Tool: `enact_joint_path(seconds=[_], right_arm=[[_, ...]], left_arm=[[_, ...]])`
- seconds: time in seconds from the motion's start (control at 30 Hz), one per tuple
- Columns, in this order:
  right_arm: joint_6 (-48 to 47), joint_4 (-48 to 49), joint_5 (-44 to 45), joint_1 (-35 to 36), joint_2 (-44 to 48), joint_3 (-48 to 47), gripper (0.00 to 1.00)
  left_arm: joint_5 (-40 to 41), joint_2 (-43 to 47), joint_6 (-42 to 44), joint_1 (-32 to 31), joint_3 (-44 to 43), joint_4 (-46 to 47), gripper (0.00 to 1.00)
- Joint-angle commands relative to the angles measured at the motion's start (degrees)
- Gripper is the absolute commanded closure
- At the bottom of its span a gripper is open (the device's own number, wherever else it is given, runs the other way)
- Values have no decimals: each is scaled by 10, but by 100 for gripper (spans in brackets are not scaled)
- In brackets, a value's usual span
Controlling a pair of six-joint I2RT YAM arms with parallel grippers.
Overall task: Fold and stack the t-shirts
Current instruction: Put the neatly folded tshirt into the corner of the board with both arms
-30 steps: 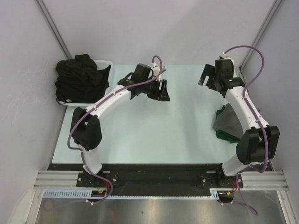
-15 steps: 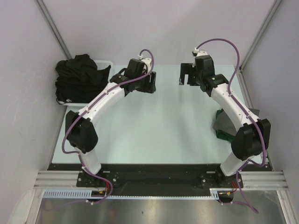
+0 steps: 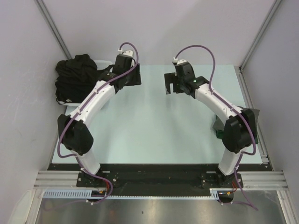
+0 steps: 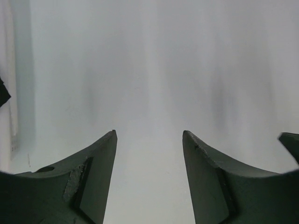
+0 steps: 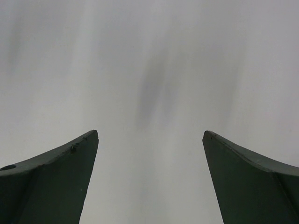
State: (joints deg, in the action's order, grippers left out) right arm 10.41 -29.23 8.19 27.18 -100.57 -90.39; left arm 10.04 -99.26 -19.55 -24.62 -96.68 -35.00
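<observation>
**Q:** So which step is reckoned to be in hand here?

**A:** Between shirts, it'd be judged. Nearest, at 4 o'clock on the counter [image 3: 154,135], a small stack can be made out: a grey t-shirt [image 3: 215,123] laid on a green t-shirt [image 3: 218,136]. Both are mostly hidden behind the right arm [image 3: 233,126], so how neatly they're folded can't be told. No shirt is seen spread on the middle of the counter, so nothing is being folded right now.

**Q:** And the pincers, is anything held?

**A:** Nope. Further out, the right pincer [image 5: 150,133] is found near 12 o'clock, jaws spread wide, with only a blurred pale surface seen between them. The left pincer [image 4: 149,135] is at about 11 o'clock, jaws parted too, nothing caught in them.

**Q:** What's left, then?

**A:** Farthest back, at 10 o'clock, the white basket [image 3: 105,61] is heaped with black t-shirts [image 3: 79,79], piled above its rim. How many can't be counted. So fetching the next shirt is taken to be the step. For the next move, the left pincer would need to be carried over to the heap close by. It'd have to be lowered onto one layer only and closed there, so that a single shirt gets lifted rather than a clump. After that the shirt would have to be laid flat mid-counter for folding.
</observation>
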Motion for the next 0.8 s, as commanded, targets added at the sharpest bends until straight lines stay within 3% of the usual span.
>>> enact_joint_path(seconds=[0.0, 0.77], right_arm=[[-14, -18, 27, 19, -28, -47, 0], [-3, -26, 36, 27, -45, -100, 0]], left_arm=[[-45, 40, -15, -4, 18, 20, 36], [-95, 93, 9, -3, 80, 56, 39]])
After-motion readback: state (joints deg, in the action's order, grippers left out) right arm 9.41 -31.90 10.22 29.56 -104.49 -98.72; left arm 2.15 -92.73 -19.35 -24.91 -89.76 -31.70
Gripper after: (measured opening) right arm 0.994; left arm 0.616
